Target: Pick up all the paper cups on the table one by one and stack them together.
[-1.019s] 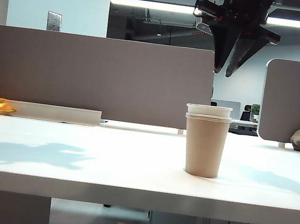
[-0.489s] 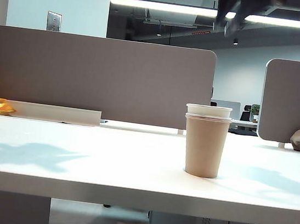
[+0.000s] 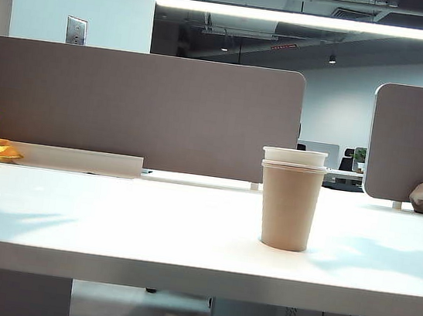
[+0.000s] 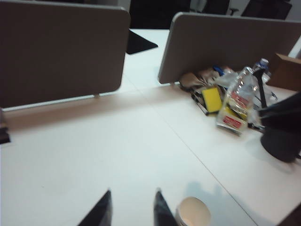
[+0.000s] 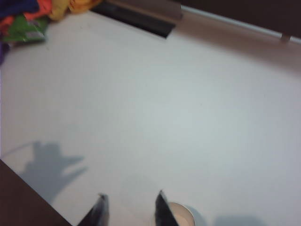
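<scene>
Only fingertips are showing in the wrist views. The left hand (image 4: 130,209) is presenting two dark, flat, tapering fingers ending in points. The right hand (image 5: 129,210) is showing a matching pair, dark with paler grey inner faces, slightly blurred.

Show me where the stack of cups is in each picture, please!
Exterior view: the cup stack stands on the table, right of the middle; neither gripper shows.
Left wrist view: its round top peeks in beside the open left gripper.
Right wrist view: its rim sits beside the open right gripper.
Shared landmark: the grey divider panel behind the table.
</scene>
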Motion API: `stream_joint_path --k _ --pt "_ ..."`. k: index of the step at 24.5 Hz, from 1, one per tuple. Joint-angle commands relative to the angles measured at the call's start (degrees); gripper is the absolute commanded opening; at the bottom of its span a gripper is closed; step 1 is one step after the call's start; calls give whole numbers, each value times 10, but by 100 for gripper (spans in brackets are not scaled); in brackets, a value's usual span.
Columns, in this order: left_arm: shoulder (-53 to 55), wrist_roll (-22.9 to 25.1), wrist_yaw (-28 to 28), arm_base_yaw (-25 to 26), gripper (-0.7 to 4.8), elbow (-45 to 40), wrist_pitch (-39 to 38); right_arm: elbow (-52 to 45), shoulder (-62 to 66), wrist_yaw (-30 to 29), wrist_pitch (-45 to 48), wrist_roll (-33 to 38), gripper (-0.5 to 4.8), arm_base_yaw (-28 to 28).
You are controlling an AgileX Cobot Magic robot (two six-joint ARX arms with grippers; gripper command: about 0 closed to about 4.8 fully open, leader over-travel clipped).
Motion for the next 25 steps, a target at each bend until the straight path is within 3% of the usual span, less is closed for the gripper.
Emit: stream_joint_path --k 1,3,6,7,10,14,19,25 --pt "-29 15 -40 0 116 0 10 2 -31 -3 32 0 130 1" --pt "-51 17 -58 0 81 -10 24 2 -49 -3 44 -2 99 1" --pt "-89 16 -66 0 55 -37 53 2 -73 -3 47 -5 1 1" --pt "-99 16 -76 0 43 -45 57 2 -78 -3 46 -8 -5 1" --pt "-133 17 -108 0 -6 -64 57 2 -99 -3 41 -11 -5 1" --pt "-186 17 -122 0 -6 -97 68 2 -138 -2 36 -22 -5 1" --pt "-257 17 -185 0 -6 -155 80 -2 -205 10 31 -55 -5 1" --pt "-309 29 -201 0 -6 -241 109 -155 -317 65 113 -68 -5 1"
